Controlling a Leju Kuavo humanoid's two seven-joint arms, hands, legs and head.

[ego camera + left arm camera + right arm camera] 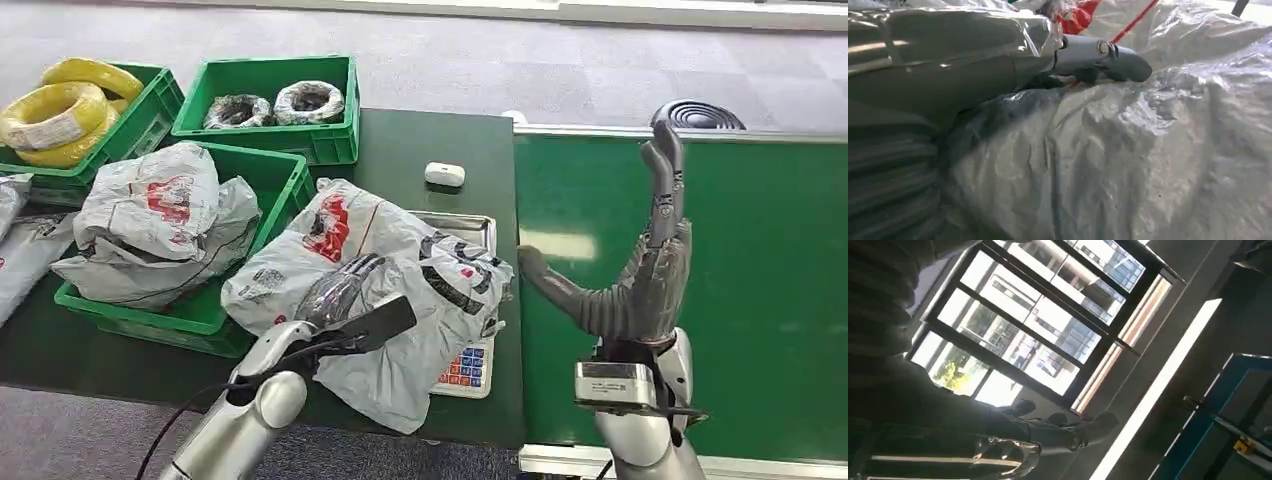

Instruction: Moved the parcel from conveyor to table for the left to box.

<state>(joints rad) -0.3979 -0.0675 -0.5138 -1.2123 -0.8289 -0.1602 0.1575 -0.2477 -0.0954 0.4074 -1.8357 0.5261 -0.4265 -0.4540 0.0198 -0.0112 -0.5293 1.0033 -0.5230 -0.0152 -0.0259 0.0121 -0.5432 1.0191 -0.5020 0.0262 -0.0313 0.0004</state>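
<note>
The parcel [400,290], a crumpled grey-white plastic mailer with red and black print, lies on the green table [440,140] and sprawls over a small weighing scale [468,365], whose steel platter and coloured keypad poke out from under it. It is already off the conveyor [700,250], whose green belt runs just beside the table on the right.

The left hand [340,290] rests on top of the parcel, fingers laid over the plastic. In the left wrist view a finger [1098,57] presses flat against the wrinkled film, but I cannot tell whether the fingers have pinched any of it or merely lie on it. The right hand [640,270] stands raised over the belt, released, fingers spread upward and holding nothing.

The boxing step appears to be just starting. The nearest green crate [270,190] already holds another bulging mailer bag [160,225], so room looks tight. The main risks, as I judge them:

- The film is slick and loose, so a shallow grip could slide off or lift only a fold while the contents sag.
- Dragging the parcel could shove the scale toward the table's near edge.
- The small white device [444,174] behind the parcel could be knocked on the way.
- A parcel dropped on the heaped bag may roll back out.
</note>
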